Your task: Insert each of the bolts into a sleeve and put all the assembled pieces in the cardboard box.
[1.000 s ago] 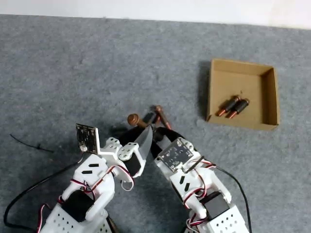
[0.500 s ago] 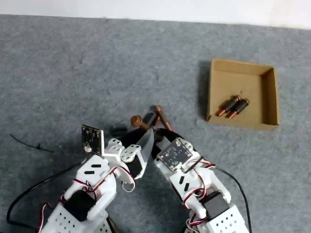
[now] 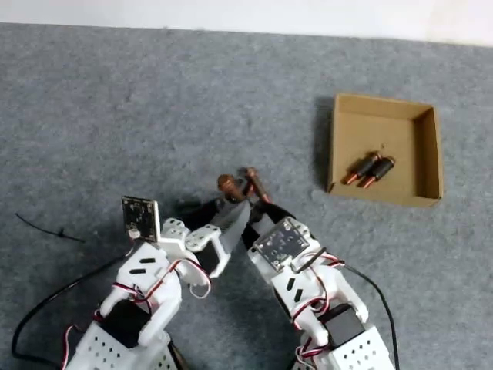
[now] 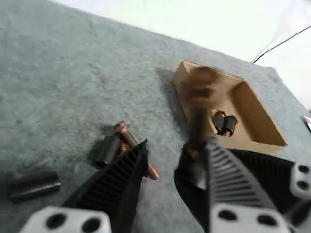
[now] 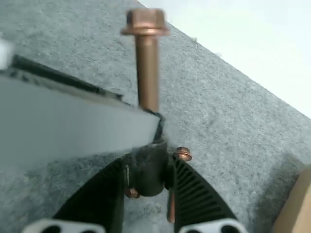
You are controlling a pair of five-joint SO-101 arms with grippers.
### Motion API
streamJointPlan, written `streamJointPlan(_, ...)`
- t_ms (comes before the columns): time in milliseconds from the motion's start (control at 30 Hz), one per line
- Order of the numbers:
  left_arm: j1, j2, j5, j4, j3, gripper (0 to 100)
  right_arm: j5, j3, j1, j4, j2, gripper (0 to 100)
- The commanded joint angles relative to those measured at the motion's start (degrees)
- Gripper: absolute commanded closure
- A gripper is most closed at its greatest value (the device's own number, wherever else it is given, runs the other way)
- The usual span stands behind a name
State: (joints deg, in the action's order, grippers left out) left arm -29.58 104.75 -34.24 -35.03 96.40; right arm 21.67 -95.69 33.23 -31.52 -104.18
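Since the bolt (image 5: pixel 146 63) has to drop straight into the sleeve (image 5: pixel 146 175), the right gripper (image 5: pixel 147 166) clamps that sleeve upright near the middle of the desk (image 3: pixel 92 100), while the left gripper (image 4: pixel 176 144) stands with jaws apart, one finger seemingly steadying the shank; two loose bolts (image 4: pixel 133 145) and two bare sleeves (image 4: pixel 31 186) lie beside them; two assembled pieces (image 3: pixel 368 169) already rest in the cardboard box (image 3: pixel 385 100) toward the right edge, so I count five bolts and five sleeves.

Copper bolt (image 5: pixel 146 63) upright above a black sleeve (image 5: pixel 148 167); two more bolts beside a loose sleeve (image 4: pixel 107 151); two assembled pieces (image 3: pixel 360 167) lie in the cardboard box (image 3: pixel 385 127).
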Motion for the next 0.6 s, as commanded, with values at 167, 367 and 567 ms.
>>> streamJointPlan(167, 2.24, -0.04, -2.2, -0.7, -1.36, 78, 0.18, -3.47, -0.13, 2.24, -1.19, 99.4)
streamJointPlan(367, 7.16, 0.04, -6.59, -0.88, -4.18, 78, 0.18, -3.47, -1.27, 2.33, -1.19, 99.4)
streamJointPlan(567, 8.22, 0.04, -11.43, -0.97, -6.9, 78, 0.18, -3.47, -1.27, 2.42, -1.19, 99.4)
